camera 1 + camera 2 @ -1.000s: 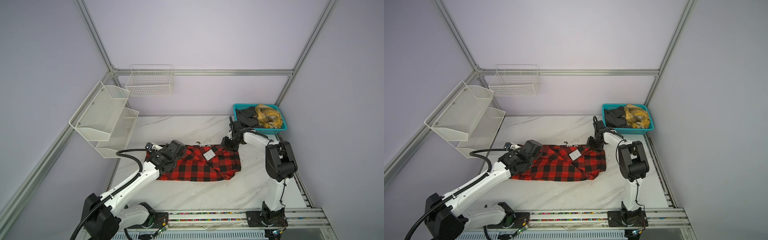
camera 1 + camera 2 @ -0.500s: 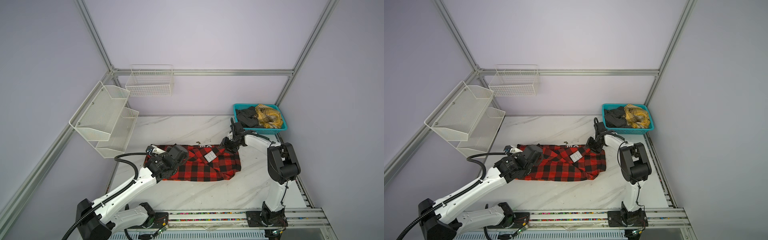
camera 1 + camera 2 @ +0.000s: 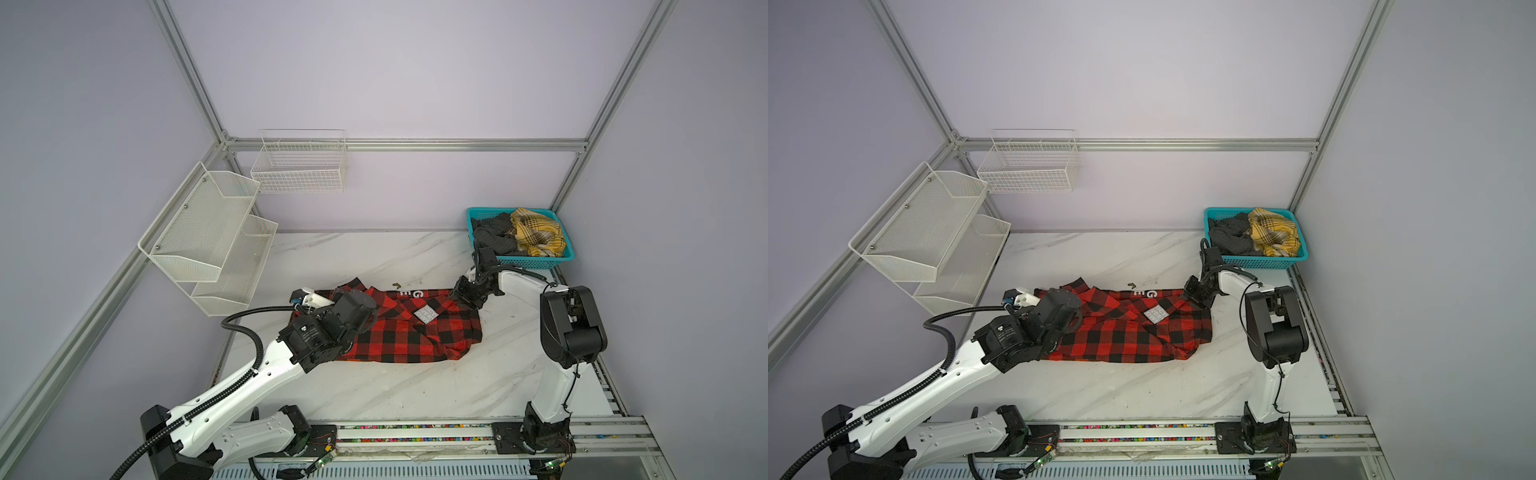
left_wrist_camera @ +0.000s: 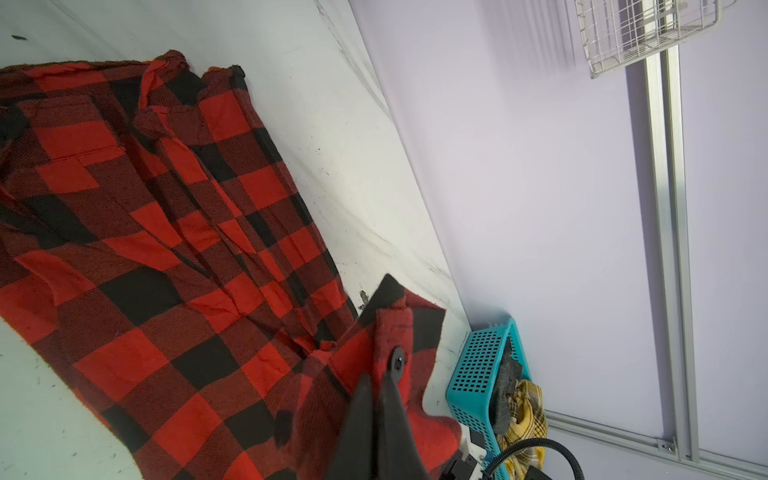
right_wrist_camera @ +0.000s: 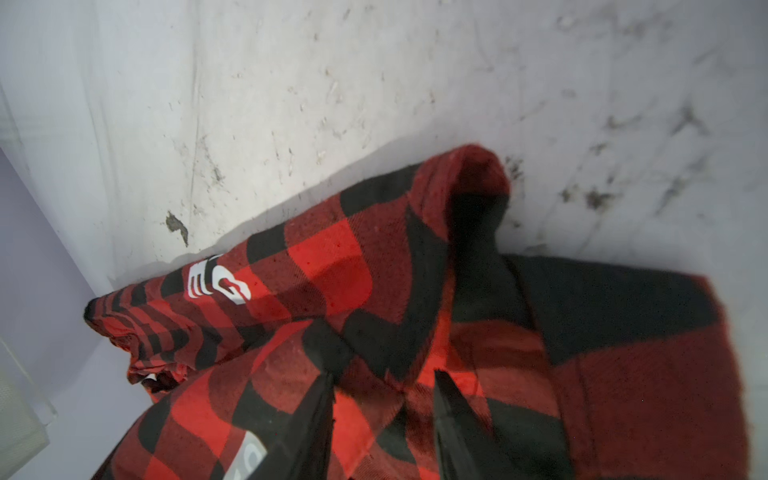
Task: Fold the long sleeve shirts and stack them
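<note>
Our left gripper (image 4: 377, 380) pinches a shirt (image 3: 399, 336) corner, clamped tight; our right gripper (image 5: 383, 378) straddles a fold at the other end, jaws apart.

White marble table (image 3: 374, 257): plaid shirt (image 3: 395, 340), teal basket (image 3: 536, 262).

teal basket (image 3: 536, 262) back right; white mesh shelves (image 3: 199, 232) left
</note>
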Available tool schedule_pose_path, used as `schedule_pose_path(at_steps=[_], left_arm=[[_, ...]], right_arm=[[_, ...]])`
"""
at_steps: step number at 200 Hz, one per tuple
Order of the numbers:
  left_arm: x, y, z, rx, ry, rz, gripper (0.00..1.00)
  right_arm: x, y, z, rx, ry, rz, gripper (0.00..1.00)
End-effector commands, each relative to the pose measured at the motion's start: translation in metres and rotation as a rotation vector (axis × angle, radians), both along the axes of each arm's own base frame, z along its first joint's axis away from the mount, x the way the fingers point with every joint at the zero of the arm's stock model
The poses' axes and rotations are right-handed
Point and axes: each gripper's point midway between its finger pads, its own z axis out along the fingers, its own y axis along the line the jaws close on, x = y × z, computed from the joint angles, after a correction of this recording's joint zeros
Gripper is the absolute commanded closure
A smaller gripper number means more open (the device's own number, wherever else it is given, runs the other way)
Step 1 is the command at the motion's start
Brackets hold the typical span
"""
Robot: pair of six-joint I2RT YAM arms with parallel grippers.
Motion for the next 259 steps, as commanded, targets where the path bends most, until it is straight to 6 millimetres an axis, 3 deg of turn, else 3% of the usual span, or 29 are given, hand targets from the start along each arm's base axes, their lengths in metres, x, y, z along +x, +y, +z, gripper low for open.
schedule_pose_path(at_steps=[1, 35, 61, 84, 120, 136, 150, 161, 207, 219, 227, 259], left_arm=[[-0.003, 0.007, 0.027, -0.036, -0.051, 0.041, 1.0], [-0.018, 0.024, 0.025, 0.075, 0.007, 0.08, 1.0], [-0.025, 0.037, 0.012, 0.122, 0.044, 0.151, 1.0], [-0.01, 0.04, -0.009, 0.125, 0.072, 0.195, 1.0], [0.022, 0.055, -0.041, 0.175, 0.13, 0.26, 1.0], [0.038, 0.062, -0.045, 0.21, 0.134, 0.272, 1.0], [0.051, 0.068, -0.055, 0.237, 0.162, 0.271, 1.0], [0.058, 0.072, -0.069, 0.253, 0.201, 0.276, 1.0], [0.059, 0.08, -0.128, 0.3, 0.351, 0.295, 1.0], [0.058, 0.083, -0.134, 0.322, 0.375, 0.295, 1.0], [0.058, 0.086, -0.137, 0.335, 0.386, 0.301, 1.0], [0.06, 0.089, -0.149, 0.377, 0.43, 0.293, 1.0]], right_arm=[[0.001, 0.003, 0.01, 0.021, -0.023, 0.01, 0.79], [-0.012, -0.005, 0.009, -0.011, -0.007, 0.002, 0.98], [-0.032, -0.012, -0.004, -0.052, 0.027, 0.048, 1.0], [-0.038, -0.012, -0.01, -0.052, 0.043, 0.058, 1.0], [-0.025, -0.01, -0.004, -0.063, 0.029, 0.065, 1.0], [-0.022, -0.004, -0.007, -0.07, 0.04, 0.093, 0.93], [-0.019, -0.001, -0.01, -0.078, 0.046, 0.104, 0.69], [-0.017, 0.0, -0.011, -0.089, 0.043, 0.106, 0.58], [-0.016, -0.008, -0.023, -0.143, 0.059, 0.103, 0.5], [-0.016, -0.008, -0.022, -0.143, 0.056, 0.109, 0.4], [-0.015, -0.006, -0.018, -0.14, 0.046, 0.118, 0.33], [-0.007, 0.001, 0.021, -0.156, -0.042, 0.16, 0.25]])
